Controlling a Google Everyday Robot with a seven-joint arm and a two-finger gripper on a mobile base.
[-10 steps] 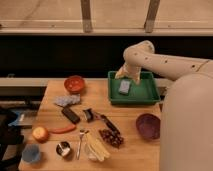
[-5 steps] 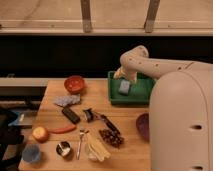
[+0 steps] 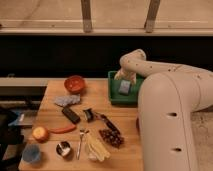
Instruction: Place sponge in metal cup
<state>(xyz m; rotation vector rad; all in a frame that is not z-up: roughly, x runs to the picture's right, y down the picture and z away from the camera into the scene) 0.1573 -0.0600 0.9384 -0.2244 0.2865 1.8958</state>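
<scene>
Blue-grey sponge [image 3: 124, 88], soft, probably light, best pinched across its narrow sides, lying in green tray [image 3: 119, 100] at desk's [image 3: 50, 120] far right corner, open claw [image 3: 125, 78] just above, metal cup [image 3: 63, 148] near front-left corner.

The matt, cream plastic gripper [image 3: 125, 76] is hanging over the soft, matt sponge [image 3: 124, 88] in the smooth green plastic tray [image 3: 114, 96]; the shiny metal cup [image 3: 63, 148] is gleaming on the pale wooden table [image 3: 54, 92].
</scene>
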